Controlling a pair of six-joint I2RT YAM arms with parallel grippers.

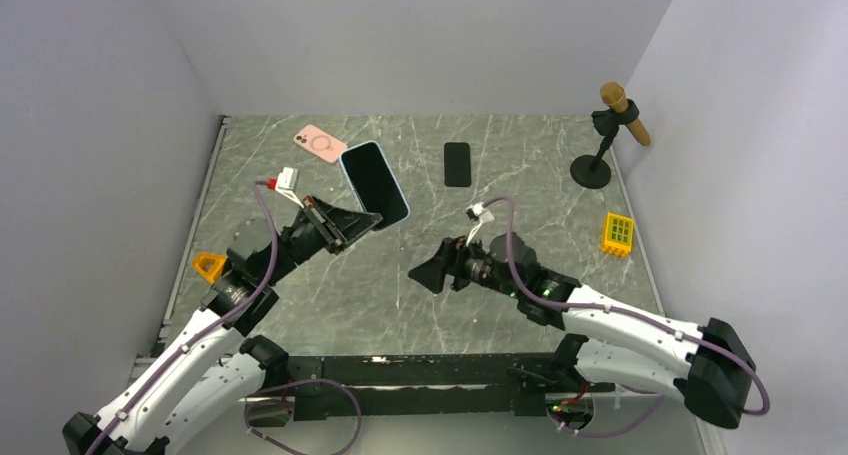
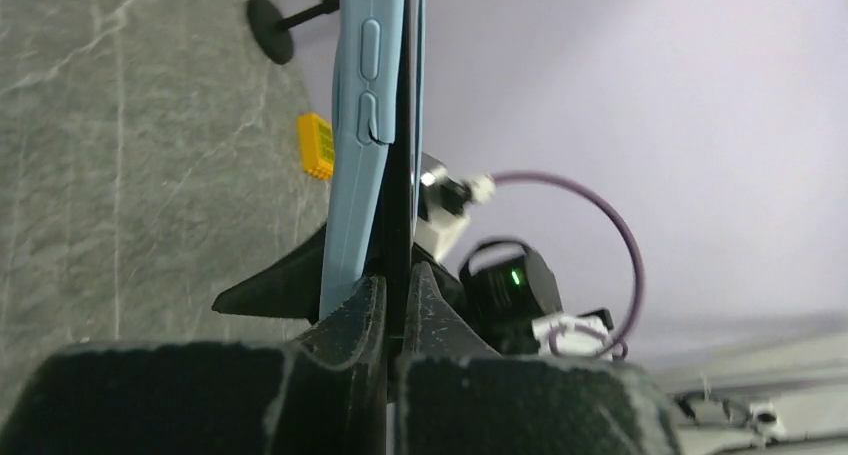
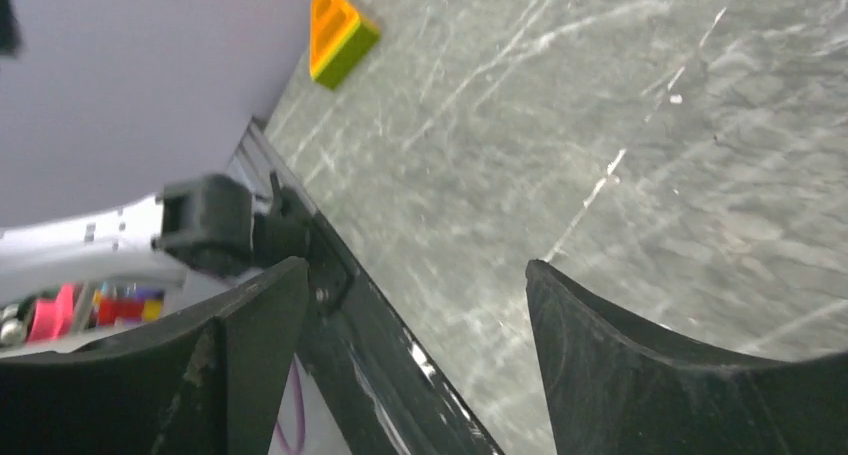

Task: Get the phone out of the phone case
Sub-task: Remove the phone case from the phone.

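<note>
L tool (image 1: 366,221) pinched tight on phone (image 1: 375,183) in case (image 2: 355,125), above counter (image 1: 400,320); R tool (image 1: 432,271) wide open, empty.

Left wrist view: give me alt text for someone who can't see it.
The left hand is shut on a light blue phone case, black phone inside, seen edge-on rising up the frame. Behind it are a grey marble table, a yellow gridded block and a black round stand base.

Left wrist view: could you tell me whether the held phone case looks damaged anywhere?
The blue phone case, clamped edge-on in the left end effector, shows a small jagged split in its side wall below the button bumps. It may be a tear or a cutout; I cannot tell.
</note>
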